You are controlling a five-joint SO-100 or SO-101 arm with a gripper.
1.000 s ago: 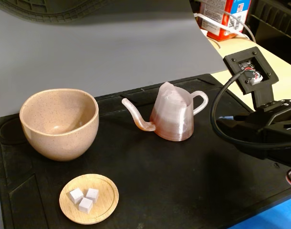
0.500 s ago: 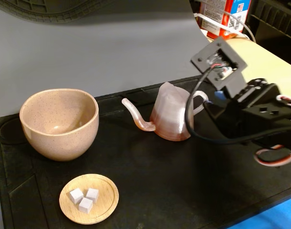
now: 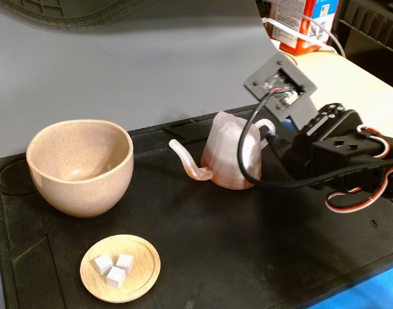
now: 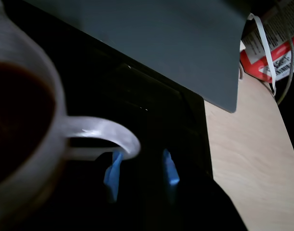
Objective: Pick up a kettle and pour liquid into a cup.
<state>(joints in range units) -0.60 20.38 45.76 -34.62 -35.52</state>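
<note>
Now the claw (image 4: 141, 172) stands narrowly parted, its blue fingers (image 4: 113, 173) at the outer curve of the kettle's (image 3: 232, 158) loop handle (image 4: 106, 134), gripping nothing yet. Dark liquid (image 4: 17, 125) fills the kettle, which sits upright on the black mat (image 3: 248, 257), spout toward nine o'clock. Well apart at nine o'clock waits the cup (image 3: 79, 166). Seemingly only the approach is done; grasp, lift and pour remain.

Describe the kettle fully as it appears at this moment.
The kettle is a small translucent pinkish-white plastic cone with ridged walls, standing upright on the black mat. Its thin curved spout points toward the beige cup; dark liquid shows inside. The gripper sits at its loop handle, jaws open, one blue fingertip by the loop.
</note>
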